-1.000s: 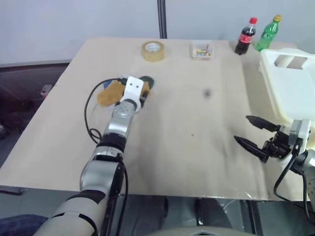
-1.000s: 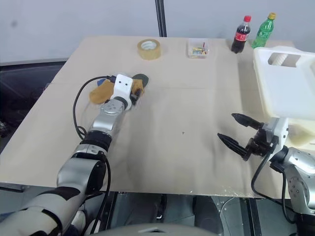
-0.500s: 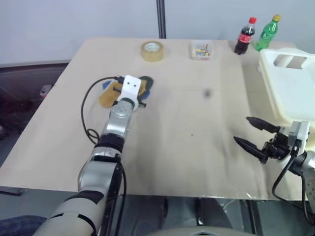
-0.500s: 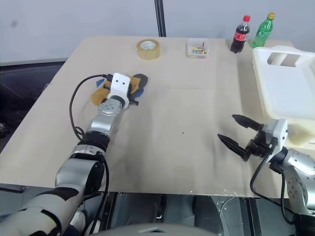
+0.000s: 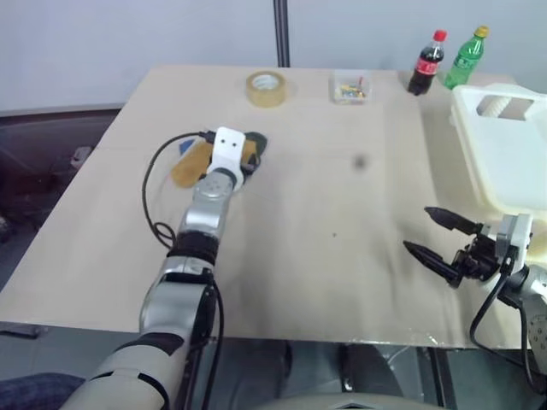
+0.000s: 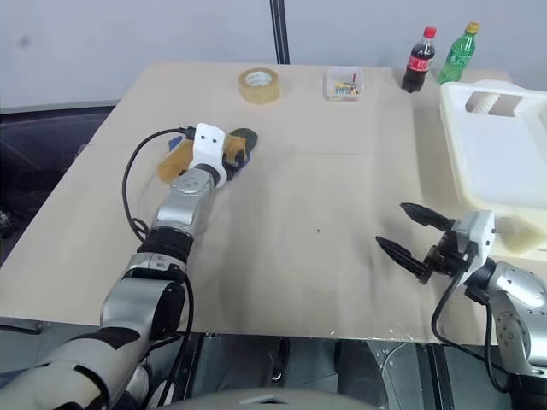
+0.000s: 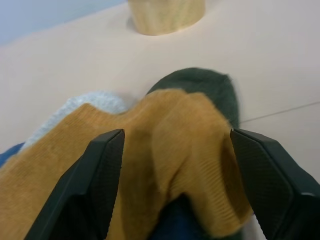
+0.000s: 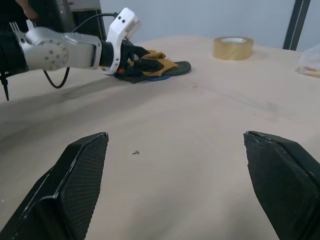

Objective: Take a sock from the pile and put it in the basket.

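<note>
Tan board, the table (image 5: pixel 325 213), carries everything. The cream basket (image 5: pixel 513 154) sits at its right edge, well apart from the pile (image 7: pixel 150 150) of socks on the left. The left gripper (image 7: pixel 175 165) is at that pile, fingers spread with the mustard sock (image 7: pixel 165 135) bunched between them, the dark green sock (image 7: pixel 200 85) just past it; a firm grip I cannot tell. The right gripper (image 5: pixel 440 235) hangs near the basket, fingers wide apart, nothing in them. Bare board lies between pile and basket. Along the far edge: tape roll (image 5: pixel 266 88), small clear box (image 5: pixel 349 88), cola bottle (image 5: pixel 426 62), green bottle (image 5: pixel 467 56).
</note>
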Motion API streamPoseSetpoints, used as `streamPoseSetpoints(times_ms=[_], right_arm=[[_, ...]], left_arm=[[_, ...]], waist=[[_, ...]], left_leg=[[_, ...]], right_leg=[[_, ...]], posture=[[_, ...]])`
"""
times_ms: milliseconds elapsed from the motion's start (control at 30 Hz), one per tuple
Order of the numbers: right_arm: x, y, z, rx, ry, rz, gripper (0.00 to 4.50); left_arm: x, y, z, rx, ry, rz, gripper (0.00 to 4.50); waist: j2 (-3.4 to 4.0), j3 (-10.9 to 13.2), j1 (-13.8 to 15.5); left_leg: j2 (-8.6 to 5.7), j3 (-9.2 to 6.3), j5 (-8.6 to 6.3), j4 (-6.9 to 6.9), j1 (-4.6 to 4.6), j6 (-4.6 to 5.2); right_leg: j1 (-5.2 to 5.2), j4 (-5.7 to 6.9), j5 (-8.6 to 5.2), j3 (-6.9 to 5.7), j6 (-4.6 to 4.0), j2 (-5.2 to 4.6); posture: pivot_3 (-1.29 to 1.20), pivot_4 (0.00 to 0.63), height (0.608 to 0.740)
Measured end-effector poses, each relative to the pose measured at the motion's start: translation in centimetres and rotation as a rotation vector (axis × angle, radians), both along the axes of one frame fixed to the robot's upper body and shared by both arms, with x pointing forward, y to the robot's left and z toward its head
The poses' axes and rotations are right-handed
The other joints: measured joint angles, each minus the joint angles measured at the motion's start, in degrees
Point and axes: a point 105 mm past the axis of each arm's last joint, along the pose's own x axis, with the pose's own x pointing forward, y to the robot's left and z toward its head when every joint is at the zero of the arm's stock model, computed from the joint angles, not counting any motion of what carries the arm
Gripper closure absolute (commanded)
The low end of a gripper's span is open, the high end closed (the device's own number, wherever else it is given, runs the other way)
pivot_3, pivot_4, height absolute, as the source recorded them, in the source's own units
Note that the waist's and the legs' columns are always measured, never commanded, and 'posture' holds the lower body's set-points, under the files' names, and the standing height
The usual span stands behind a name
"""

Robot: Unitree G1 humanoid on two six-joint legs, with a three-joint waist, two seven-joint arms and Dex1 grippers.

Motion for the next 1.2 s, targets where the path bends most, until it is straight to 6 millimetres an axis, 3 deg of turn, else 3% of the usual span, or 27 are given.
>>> streamPoseSetpoints(times_ms=[633, 733, 900, 1200], right_arm=[[0.0, -0.2, -0.5, -0.012, -0.005, -0.014, 0.0], [0.0, -0.1, -0.7, -0.013, 0.001, -0.012, 0.0], [0.1, -0.1, -0.7, -0.012, 0.002, -0.012, 0.0], [0.1, -0.2, -0.8, -0.012, 0.005, -0.017, 0.0]], left_arm=[[0.1, 1.2, 1.5, 0.075, -0.017, 0.086, 0.79], [0.1, 1.2, 1.5, 0.075, -0.019, 0.089, 1.86], [0.1, 1.3, 1.5, 0.074, -0.021, 0.097, 4.32], [0.1, 1.3, 1.4, 0.073, -0.018, 0.1, 4.43]], waist=[[0.0, 0.0, 0.0], [0.0, 0.0, 0.0], [0.0, 0.0, 0.0], [0.0, 0.0, 0.0]], left_leg=[[0.0, 0.01, 0.01, 0.0, 0.02, -0.01], [0.0, 0.01, 0.0, 0.0, 0.02, -0.01], [0.0, 0.01, 0.01, 0.0, 0.02, -0.01], [0.0, 0.01, 0.01, 0.0, 0.02, -0.01]], right_leg=[[0.0, 0.01, 0.0, 0.02, 0.0, -0.01], [0.0, 0.01, 0.0, 0.02, 0.0, -0.01], [0.0, 0.02, 0.0, 0.02, 0.0, 0.0], [0.0, 0.02, 0.0, 0.02, 0.0, 0.0]], posture=[[0.0, 0.15, 0.738], [0.0, 0.15, 0.738], [0.0, 0.15, 0.738], [0.0, 0.15, 0.738]])
